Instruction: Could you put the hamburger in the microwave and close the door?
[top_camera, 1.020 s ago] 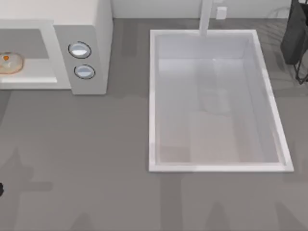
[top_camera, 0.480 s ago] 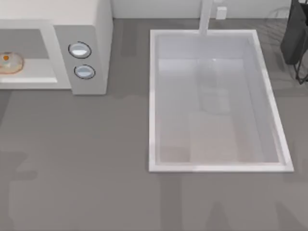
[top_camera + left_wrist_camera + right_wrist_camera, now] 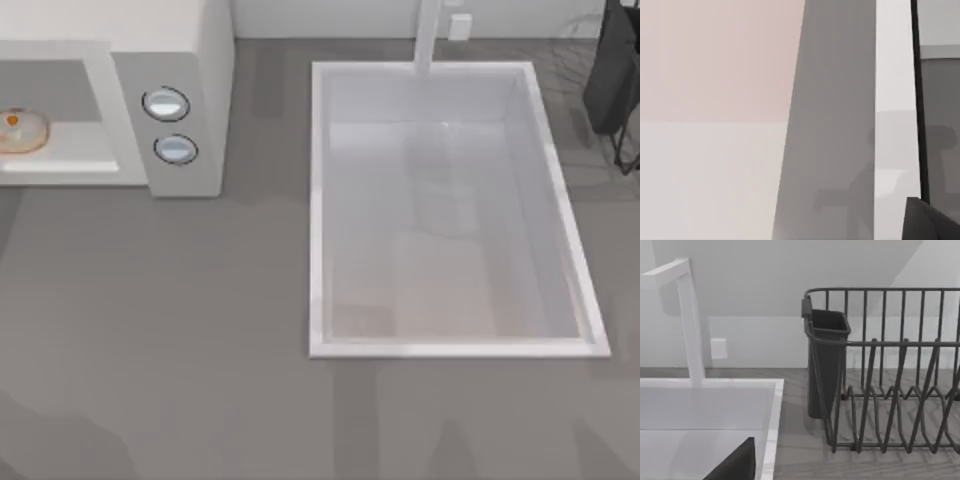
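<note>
Hamburger [image 3: 20, 131] inside microwave [image 3: 180, 60], top view's far left
Cavity open toward the table; gripper finger state: cannot tell for either arm

We find no readable text, labels, brand marks or numbers anywhere: the microwave [image 3: 170, 90] and its two knobs [image 3: 166, 104] are unmarked, and so is the sink [image 3: 318, 200].

A pale-tan hamburger [image 3: 20, 131] with an orange-red spot sits in the off-white microwave [image 3: 180, 60] on a grey worktop [image 3: 180, 320], near a white sink [image 3: 318, 200].
</note>
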{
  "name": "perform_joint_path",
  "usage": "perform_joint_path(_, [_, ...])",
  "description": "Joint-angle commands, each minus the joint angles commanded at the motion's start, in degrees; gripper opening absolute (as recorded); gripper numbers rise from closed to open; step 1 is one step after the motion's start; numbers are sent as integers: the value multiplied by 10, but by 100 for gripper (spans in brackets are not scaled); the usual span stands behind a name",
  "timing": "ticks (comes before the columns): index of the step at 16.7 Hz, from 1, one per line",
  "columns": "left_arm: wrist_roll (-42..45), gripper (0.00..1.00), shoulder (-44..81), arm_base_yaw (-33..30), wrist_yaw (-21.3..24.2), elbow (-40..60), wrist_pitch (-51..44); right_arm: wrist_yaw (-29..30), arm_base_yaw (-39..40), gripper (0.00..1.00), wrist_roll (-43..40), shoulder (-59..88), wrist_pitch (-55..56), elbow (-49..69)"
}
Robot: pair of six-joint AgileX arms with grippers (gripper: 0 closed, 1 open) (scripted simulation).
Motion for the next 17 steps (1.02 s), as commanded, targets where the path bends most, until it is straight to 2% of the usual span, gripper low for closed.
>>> perform_joint_path(4, [79,0,216,55,39,141,-49,0,0,100,0,0,0,0])
perform_joint_path(8, [124,0,355,75,66,243,-76,0,0,100,0,0,0,0])
perform_joint_path(11, [137,0,399,77,76,278,-85,0,0,100,0,0,0,0])
perform_joint_path(17, [137,0,401,75,75,277,-82,0,0,100,0,0,0,0])
